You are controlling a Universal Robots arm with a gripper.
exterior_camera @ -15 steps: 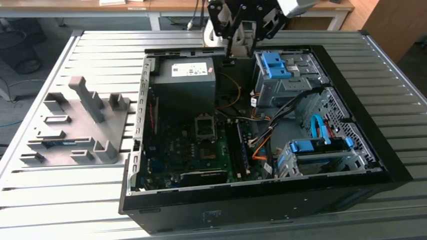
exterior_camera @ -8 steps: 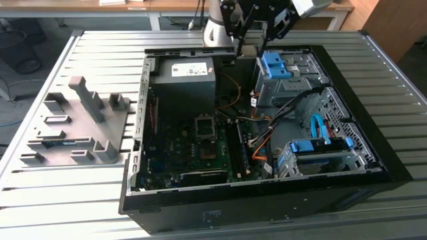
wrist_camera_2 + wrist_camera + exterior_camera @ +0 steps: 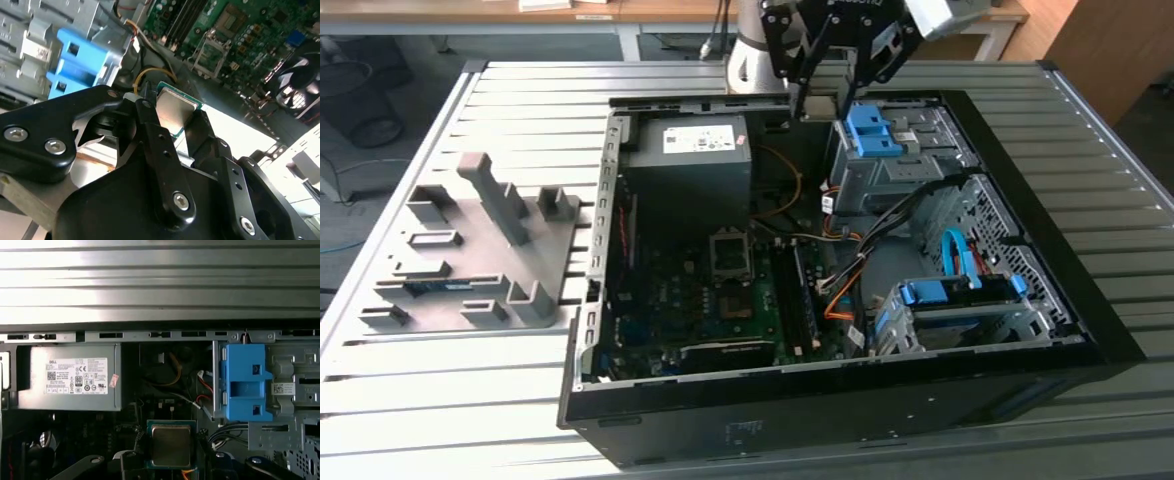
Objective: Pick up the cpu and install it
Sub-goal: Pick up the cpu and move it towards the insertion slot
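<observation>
Aloft, end effector grips cpu near the blue bracket.

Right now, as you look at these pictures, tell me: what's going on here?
A robot arm's end effector is shut on the cpu, gripping it by its edges with the metal top showing. It hangs over the open PC case, between the power supply and the blue drive bracket. The cpu is not yet seated on the motherboard below.
</observation>
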